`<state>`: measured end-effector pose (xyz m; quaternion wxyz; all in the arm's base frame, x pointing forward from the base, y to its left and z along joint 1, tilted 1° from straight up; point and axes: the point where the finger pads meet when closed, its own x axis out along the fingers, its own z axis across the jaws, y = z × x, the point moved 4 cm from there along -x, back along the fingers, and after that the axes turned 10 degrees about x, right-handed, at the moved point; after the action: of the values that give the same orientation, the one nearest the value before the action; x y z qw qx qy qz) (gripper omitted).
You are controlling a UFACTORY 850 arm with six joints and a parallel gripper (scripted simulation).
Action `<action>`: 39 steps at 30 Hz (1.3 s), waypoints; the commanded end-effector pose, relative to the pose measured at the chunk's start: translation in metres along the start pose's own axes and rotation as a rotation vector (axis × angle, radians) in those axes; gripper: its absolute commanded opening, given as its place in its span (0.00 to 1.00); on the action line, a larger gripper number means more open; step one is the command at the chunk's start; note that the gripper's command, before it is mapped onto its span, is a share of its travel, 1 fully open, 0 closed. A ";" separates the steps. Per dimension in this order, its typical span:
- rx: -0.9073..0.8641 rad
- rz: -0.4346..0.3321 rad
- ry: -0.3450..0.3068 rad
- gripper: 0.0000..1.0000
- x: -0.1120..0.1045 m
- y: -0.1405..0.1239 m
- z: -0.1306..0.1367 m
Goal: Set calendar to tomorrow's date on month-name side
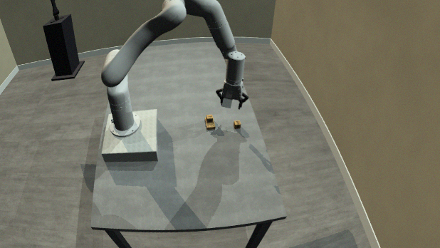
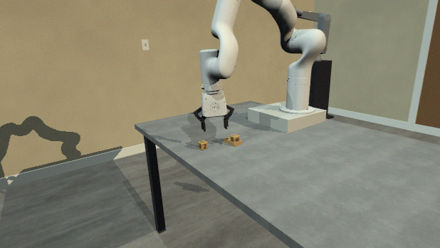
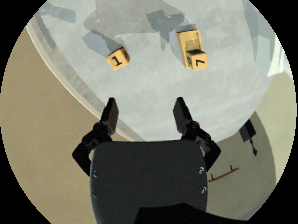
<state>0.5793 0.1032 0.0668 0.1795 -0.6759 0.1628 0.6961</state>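
A small wooden tray [image 1: 209, 123] lies flat on the grey table with one cube [image 3: 197, 59] standing in it at one end; that cube's top shows a 7. It also shows in the exterior view [image 2: 233, 140]. A second cube [image 1: 237, 124] lies loose on the table beside the tray, apart from it. It shows a 2 toward the exterior camera [image 2: 203, 145] and a 1 on top in the wrist view [image 3: 117, 60]. My gripper [image 2: 215, 125] hangs open and empty above the table, a little behind the two, fingers pointing down [image 3: 145, 115].
The arm's base block [image 1: 130, 137] stands on the table's left side. The table's right edge [image 1: 265, 132] runs close to the loose cube. A black pedestal [image 1: 62, 46] stands on the floor far behind.
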 end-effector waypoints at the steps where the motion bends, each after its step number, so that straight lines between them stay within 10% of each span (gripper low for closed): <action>1: 0.135 0.020 0.013 1.00 -0.001 0.002 -0.007; 24: 0.968 0.014 0.021 1.00 -0.004 0.026 -0.047; 39: 1.162 0.012 0.023 1.00 -0.004 0.032 -0.056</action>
<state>0.6127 0.0483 0.0678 0.5134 -0.4741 0.5210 0.4901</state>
